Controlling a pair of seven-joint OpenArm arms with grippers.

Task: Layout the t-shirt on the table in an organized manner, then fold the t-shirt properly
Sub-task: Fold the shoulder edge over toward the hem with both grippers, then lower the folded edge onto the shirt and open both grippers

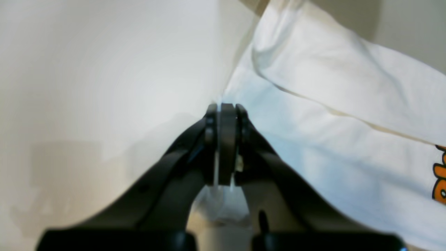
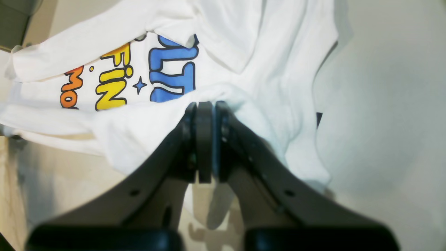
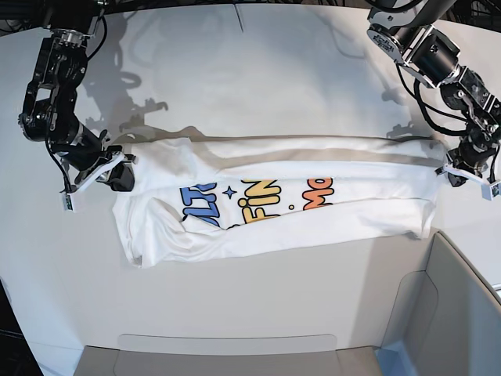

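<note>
The white t-shirt (image 3: 274, 215) stretches sideways across the table (image 3: 274, 78), with its blue, yellow and orange print facing up. Its upper part is folded over, and its lower left corner is rumpled. My left gripper (image 3: 448, 171) is shut on the shirt's right end. In the left wrist view the left gripper (image 1: 226, 108) pinches a cloth edge of the t-shirt (image 1: 331, 122). My right gripper (image 3: 121, 174) is shut on the shirt's left end. The right wrist view shows the right gripper (image 2: 205, 104) clamped on bunched fabric of the t-shirt (image 2: 244, 52) just below the blue letters.
A grey-white bin (image 3: 462, 313) stands at the front right, close to the shirt's right end. A low tray edge (image 3: 227, 345) runs along the front. The faint seam (image 3: 239, 19) lies at the back of the table.
</note>
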